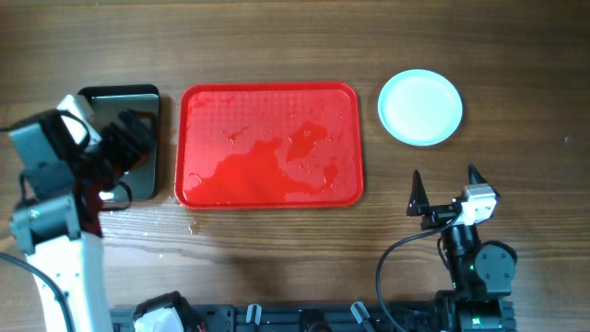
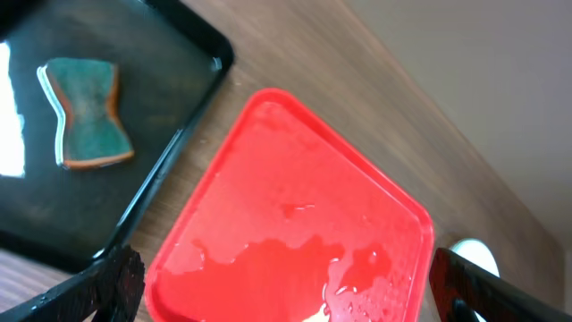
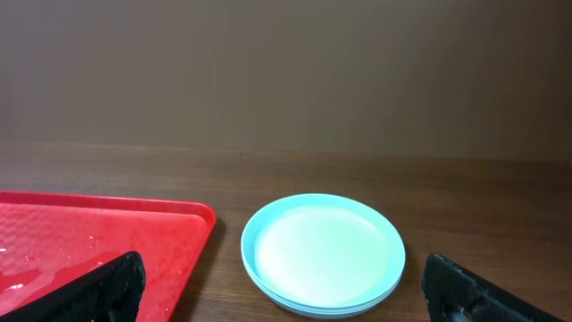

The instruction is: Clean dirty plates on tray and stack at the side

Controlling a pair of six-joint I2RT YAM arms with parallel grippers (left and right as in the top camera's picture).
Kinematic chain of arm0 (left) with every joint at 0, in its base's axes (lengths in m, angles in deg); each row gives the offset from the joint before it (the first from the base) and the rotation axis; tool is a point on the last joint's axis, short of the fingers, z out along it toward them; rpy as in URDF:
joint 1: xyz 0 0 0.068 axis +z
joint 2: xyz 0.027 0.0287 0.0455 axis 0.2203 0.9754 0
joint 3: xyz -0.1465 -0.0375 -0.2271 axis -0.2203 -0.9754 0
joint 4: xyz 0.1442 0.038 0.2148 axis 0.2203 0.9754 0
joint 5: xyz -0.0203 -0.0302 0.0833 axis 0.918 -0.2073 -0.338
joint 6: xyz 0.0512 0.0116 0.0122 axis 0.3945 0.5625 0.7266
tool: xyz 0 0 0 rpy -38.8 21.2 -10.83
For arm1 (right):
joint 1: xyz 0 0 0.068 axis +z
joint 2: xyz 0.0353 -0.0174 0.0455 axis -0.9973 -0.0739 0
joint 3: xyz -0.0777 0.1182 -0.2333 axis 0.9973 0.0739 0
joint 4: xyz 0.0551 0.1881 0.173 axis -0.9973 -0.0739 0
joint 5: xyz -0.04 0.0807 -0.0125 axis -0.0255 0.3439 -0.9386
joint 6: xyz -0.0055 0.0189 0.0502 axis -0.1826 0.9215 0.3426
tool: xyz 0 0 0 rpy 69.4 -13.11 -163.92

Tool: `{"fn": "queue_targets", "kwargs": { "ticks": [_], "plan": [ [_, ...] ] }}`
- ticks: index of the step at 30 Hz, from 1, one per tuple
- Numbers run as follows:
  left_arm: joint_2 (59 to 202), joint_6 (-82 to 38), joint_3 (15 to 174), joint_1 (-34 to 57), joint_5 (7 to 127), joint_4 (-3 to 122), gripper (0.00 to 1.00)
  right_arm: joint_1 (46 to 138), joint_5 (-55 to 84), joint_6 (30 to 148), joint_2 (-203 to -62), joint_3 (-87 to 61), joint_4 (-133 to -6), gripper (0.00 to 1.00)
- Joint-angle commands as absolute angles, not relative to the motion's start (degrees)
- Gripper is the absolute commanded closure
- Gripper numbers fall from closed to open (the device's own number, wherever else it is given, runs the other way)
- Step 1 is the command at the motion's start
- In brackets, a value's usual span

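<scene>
The red tray lies wet and without plates at the table's middle; it also shows in the left wrist view and the right wrist view. The pale blue-white plates sit stacked on the table right of the tray, seen in the right wrist view. My left gripper is open and empty over the black tray, left of the red tray; its fingers show in the left wrist view. My right gripper is open and empty, in front of the plate stack, its fingers low in the right wrist view.
A black glossy tray lies left of the red tray and holds a green-and-orange sponge. Water drops lie on the wood in front of the red tray.
</scene>
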State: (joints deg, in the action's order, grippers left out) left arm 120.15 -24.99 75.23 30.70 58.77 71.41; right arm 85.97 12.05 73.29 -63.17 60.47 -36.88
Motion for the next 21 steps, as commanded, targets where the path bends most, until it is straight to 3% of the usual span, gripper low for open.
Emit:
{"fn": "queue_targets", "kwargs": {
  "ticks": [1, 10, 15, 21],
  "plan": [
    [112.13, -17.64, 65.29, 23.75, 58.47, 62.28, 0.00, 85.69, 11.65, 72.31, -62.36, 60.55, -36.73, 0.00],
    [85.13, -11.68, 38.88, 18.57, 58.44, 46.96, 0.00, 85.69, 11.65, 72.28, -62.36, 60.53, -36.73, 0.00],
    [77.68, -12.14, 31.12, 18.55, 58.49, 43.44, 0.00, 85.69, 11.65, 72.31, -62.36, 60.53, -36.73, 0.00],
    [70.97, -12.14, 22.53, 14.86, 55.06, 29.08, 0.00, 85.69, 11.65, 72.31, -62.36, 60.53, -36.73, 0.00]
  ]
}}
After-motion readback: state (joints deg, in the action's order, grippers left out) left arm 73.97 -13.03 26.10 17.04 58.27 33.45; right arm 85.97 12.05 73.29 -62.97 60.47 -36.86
